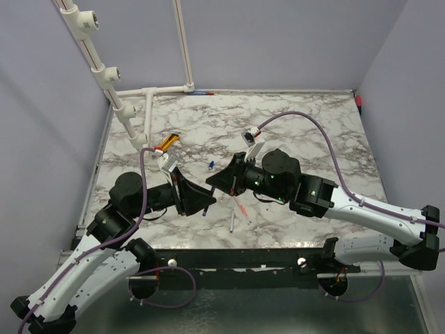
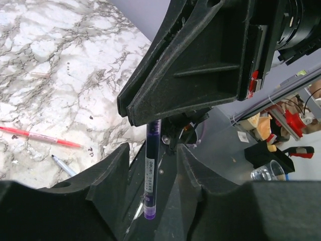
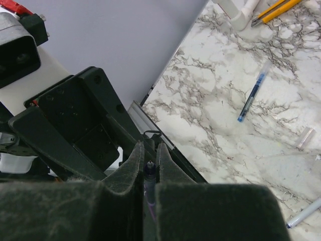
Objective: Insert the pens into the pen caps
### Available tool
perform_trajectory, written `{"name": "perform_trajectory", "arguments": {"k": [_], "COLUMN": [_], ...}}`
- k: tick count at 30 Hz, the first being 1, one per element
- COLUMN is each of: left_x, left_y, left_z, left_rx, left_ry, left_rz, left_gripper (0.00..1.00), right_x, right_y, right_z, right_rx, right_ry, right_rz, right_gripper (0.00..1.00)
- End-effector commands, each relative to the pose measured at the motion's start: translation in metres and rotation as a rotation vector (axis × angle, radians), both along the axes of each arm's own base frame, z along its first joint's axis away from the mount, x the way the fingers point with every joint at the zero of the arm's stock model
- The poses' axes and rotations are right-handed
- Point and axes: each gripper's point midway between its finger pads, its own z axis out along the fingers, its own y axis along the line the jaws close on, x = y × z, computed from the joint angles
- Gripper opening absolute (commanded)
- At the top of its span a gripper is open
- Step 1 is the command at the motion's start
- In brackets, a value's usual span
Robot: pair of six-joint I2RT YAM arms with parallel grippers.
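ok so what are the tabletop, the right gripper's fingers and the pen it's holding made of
Tabletop: marble-look, white with grey veins, smooth; possibly printed laminate rather than stone. Right gripper fingers: matte black plastic, grainy surface, probably 3D-printed. Dark blue pen: smooth plastic barrel with slight sheen and printed label.

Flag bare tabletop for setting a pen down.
Most room: back of the white marble tabletop, from the white plastic pipe frame to the right wall. Also near-right, between right arm and table edge. Crowded: centre, where left pincer and right pincer meet at a dark blue stick pen, beside the red-pink stick pen and whitish stick pen.
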Motion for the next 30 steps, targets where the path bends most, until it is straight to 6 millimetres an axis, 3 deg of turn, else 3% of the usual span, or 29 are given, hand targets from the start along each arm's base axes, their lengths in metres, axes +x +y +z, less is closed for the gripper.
{"name": "perform_trajectory", "arguments": {"k": [1,9,23,27,29,30], "left_x": [-0.010,-0.016,-0.012,-0.007,-0.005,-0.003], "left_y": [-0.004,-0.006,-0.009,-0.011,-0.013,-0.013], "left_z": [0.000,-0.001,-0.005,-0.007,-0.010,-0.011], "left_rx": [-0.011,-0.014,0.002,0.012,0.020,0.023], "left_ry": [0.017,0.029,0.049,0.059,0.067,0.071], "left_rz": [-0.064,-0.096,-0.097,-0.083,-0.084,-0.081], "left_gripper": [0.46,0.46,0.30,0.19,0.03,0.00], "right_x": [0.000,0.005,0.004,0.003,0.002,0.001], "right_y": [0.002,0.008,0.013,0.011,0.010,0.011], "right_z": [0.010,0.012,0.007,0.002,-0.001,-0.001], "right_rx": [-0.007,-0.043,-0.078,-0.095,-0.101,-0.103], "right_ry": [-0.029,-0.057,-0.070,-0.069,-0.069,-0.070], "right_rz": [0.021,0.023,0.052,0.060,0.065,0.070], "right_gripper": [0.01,0.01,0.01,0.01,0.01,0.01]}}
